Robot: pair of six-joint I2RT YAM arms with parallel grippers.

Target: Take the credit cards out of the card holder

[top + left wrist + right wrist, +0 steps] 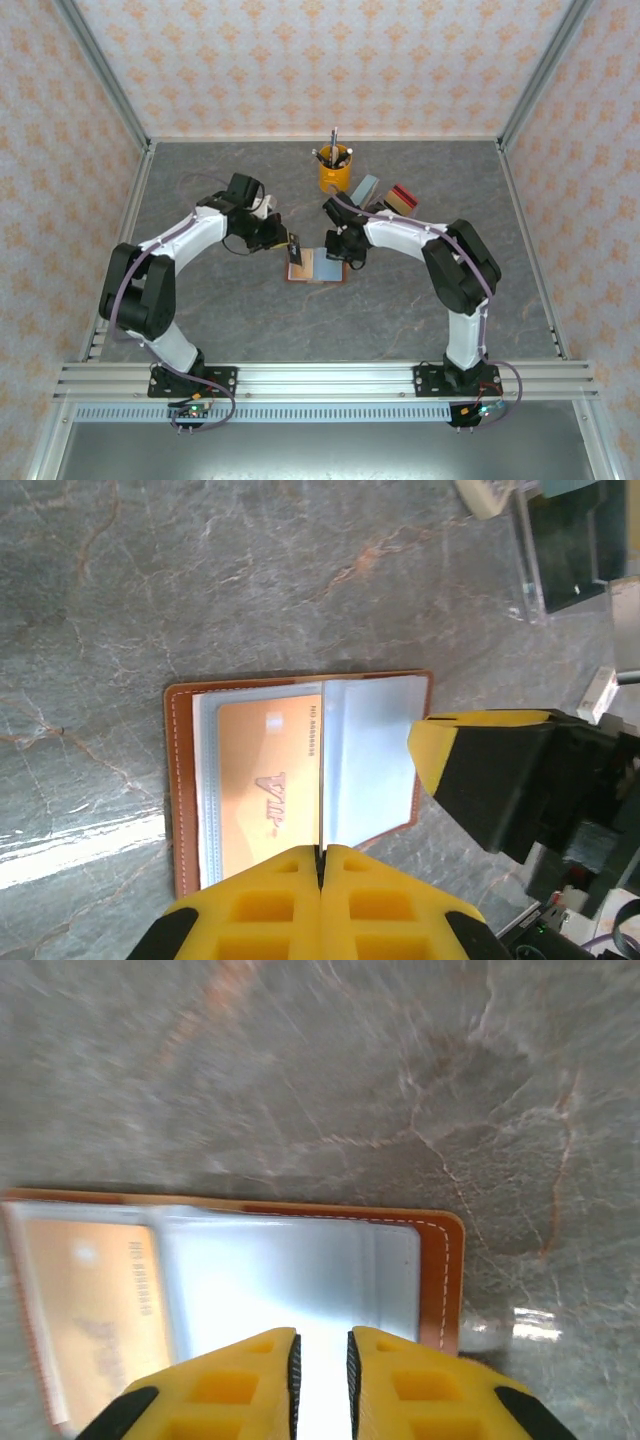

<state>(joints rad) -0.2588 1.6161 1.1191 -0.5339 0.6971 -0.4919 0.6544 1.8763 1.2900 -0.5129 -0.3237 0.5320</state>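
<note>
The card holder [315,266] lies open on the grey table, its reddish-brown leather rim [182,790] around pale blue sleeves. An orange credit card [265,790] sits in the left sleeve and also shows in the right wrist view [95,1300]. My left gripper [320,852] is shut on a thin card [320,770], seen edge-on over the middle fold. From above, this card [297,252] looks dark and stands at the holder's left edge. My right gripper [320,1345] hovers over the empty-looking right sleeve of the card holder [450,1270], jaws slightly apart with nothing between them.
A yellow cup of pens [335,170] stands behind the holder. A pale blue block [365,188] and a red-and-dark striped object [402,197] lie at the back right. Both arms meet over the table's middle, and my right gripper's fingers [470,770] are close beside the left.
</note>
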